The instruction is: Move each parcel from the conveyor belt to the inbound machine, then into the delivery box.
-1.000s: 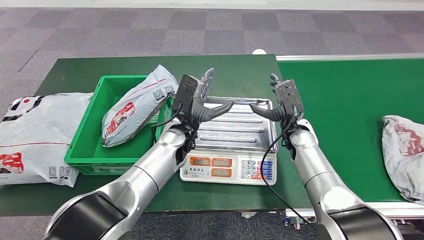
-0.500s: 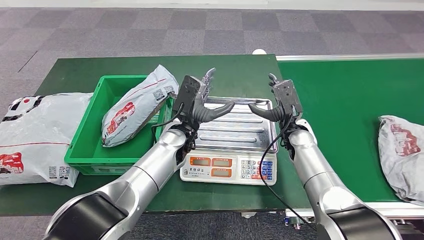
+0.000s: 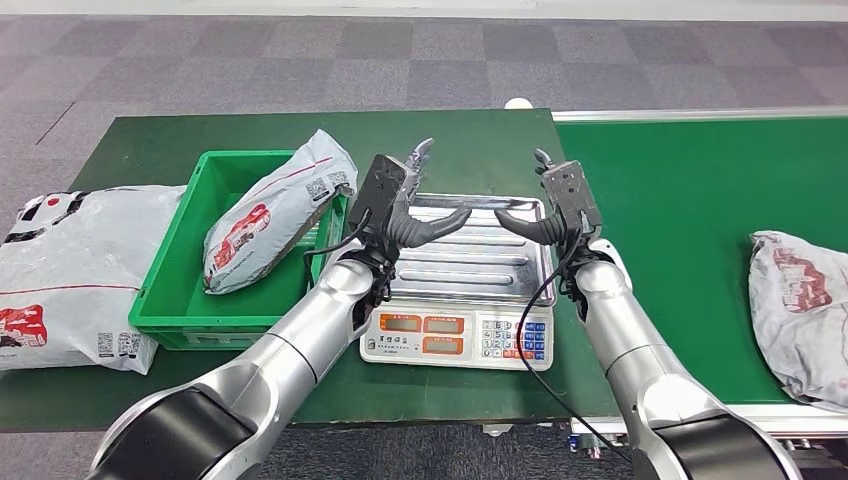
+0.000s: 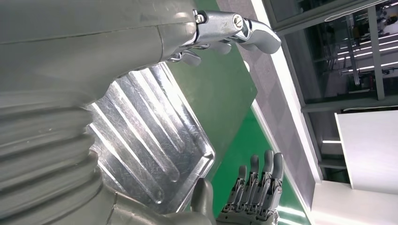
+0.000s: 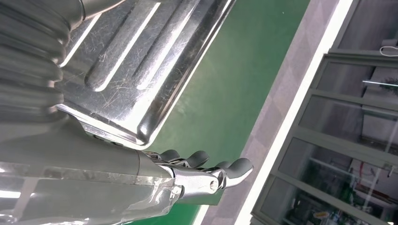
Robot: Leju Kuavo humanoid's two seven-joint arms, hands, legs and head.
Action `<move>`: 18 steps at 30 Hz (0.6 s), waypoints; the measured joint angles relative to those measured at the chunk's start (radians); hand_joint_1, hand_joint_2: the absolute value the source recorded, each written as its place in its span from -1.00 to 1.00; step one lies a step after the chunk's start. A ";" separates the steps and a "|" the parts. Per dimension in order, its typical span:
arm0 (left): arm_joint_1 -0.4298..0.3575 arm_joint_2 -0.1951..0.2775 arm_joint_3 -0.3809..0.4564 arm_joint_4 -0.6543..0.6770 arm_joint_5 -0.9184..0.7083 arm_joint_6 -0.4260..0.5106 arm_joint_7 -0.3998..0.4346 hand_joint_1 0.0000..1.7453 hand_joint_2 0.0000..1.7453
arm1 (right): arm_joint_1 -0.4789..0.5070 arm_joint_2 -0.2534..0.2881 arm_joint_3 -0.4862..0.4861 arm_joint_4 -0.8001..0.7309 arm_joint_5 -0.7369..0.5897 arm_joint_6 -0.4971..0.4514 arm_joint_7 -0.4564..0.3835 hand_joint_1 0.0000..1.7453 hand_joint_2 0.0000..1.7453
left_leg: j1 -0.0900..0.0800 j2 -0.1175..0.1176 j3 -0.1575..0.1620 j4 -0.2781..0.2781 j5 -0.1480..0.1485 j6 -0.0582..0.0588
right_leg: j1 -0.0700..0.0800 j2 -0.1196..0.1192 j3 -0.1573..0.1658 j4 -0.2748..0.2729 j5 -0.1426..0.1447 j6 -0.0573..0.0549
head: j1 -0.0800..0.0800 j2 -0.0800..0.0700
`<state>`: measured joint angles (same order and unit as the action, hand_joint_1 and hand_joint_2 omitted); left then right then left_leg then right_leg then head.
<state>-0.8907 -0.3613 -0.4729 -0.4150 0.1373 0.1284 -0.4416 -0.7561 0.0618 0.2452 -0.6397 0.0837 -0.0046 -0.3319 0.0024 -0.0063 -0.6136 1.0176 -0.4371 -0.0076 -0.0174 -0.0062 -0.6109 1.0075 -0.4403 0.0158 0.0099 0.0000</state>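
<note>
A grey parcel with red print [image 3: 795, 310] lies on the green conveyor belt [image 3: 690, 200] at the right. Both my hands hover over the steel pan of the weighing scale [image 3: 475, 262], palms facing each other. My left hand [image 3: 405, 200] is at the pan's left edge, my right hand [image 3: 555, 200] at its right edge. Both are open and hold nothing. The bare pan [image 4: 150, 140] shows in the left wrist view and the pan [image 5: 141, 70] in the right wrist view. A second parcel [image 3: 275, 210] leans inside the green delivery box [image 3: 180, 290].
A large grey parcel [image 3: 70, 270] lies on the green table left of the box. The scale's display and keypad [image 3: 460, 335] face me. A black cable runs along my right forearm. Grey carpet floor lies beyond the table.
The parcel on the belt has slid slightly left, toward the scale. Both hands have hardly moved.
</note>
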 joint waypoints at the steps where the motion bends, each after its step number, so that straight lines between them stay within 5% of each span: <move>1: 0.000 0.000 0.000 0.000 -0.002 0.000 0.000 -1.00 1.00 | 0.000 0.000 0.000 0.000 0.000 0.000 0.000 -1.00 1.00 | 0.000 0.000 0.000 0.000 0.000 0.000 | 0.000 0.000 0.000 0.000 0.000 0.000 | 0.000 0.000; 18: 0.000 0.000 0.000 -0.003 0.026 -0.001 0.020 -1.00 1.00 | -0.005 0.000 0.000 0.004 0.005 -0.059 0.003 -1.00 1.00 | 0.000 0.000 0.000 0.000 0.000 0.000 | 0.000 0.000 0.000 0.000 0.000 0.000 | 0.000 0.000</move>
<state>-0.8903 -0.3613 -0.4726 -0.4184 0.1637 0.1269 -0.4219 -0.7607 0.0614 0.2449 -0.6353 0.0890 -0.0631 -0.3290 0.0024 -0.0063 -0.6135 1.0177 -0.4371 -0.0076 -0.0174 -0.0062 -0.6110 1.0075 -0.4403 0.0158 0.0099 0.0000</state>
